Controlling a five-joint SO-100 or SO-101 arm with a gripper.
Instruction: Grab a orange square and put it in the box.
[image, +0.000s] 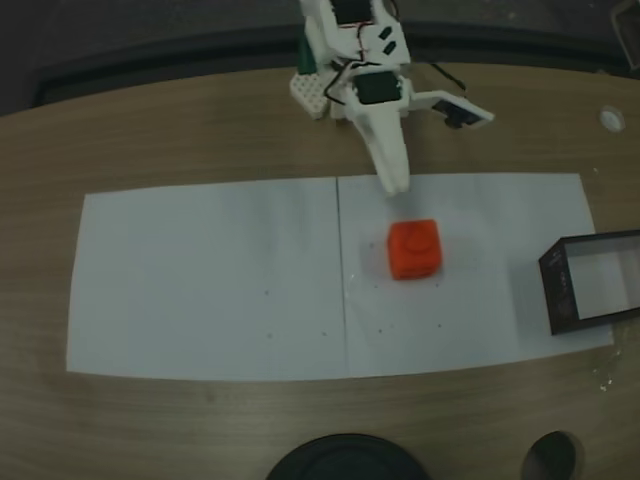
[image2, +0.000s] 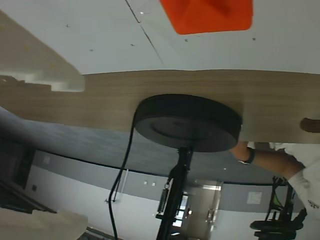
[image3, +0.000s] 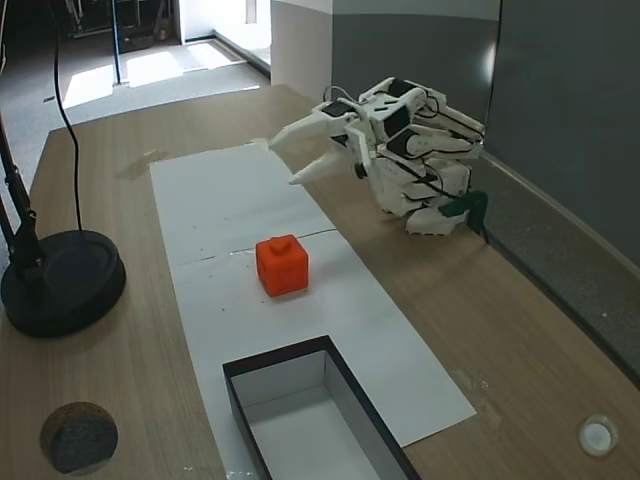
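Black-walled box (image3: 300, 400) sat nearest the lens, empty, well past the fingers (image3: 290, 160), which stood apart, holding nothing, above the white paper (image3: 220, 210). Orange square (image3: 281, 265) lay on that paper between fingers and box, untouched. Risk: an off-centre descent could clip the stud or shove the block sideways; a late release could catch the thin wall.

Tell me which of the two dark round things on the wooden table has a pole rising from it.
The big black disc base, left of the white paper in this fixed view, carries the pole. The small dark round thing nearer the camera is just a hole in the table.
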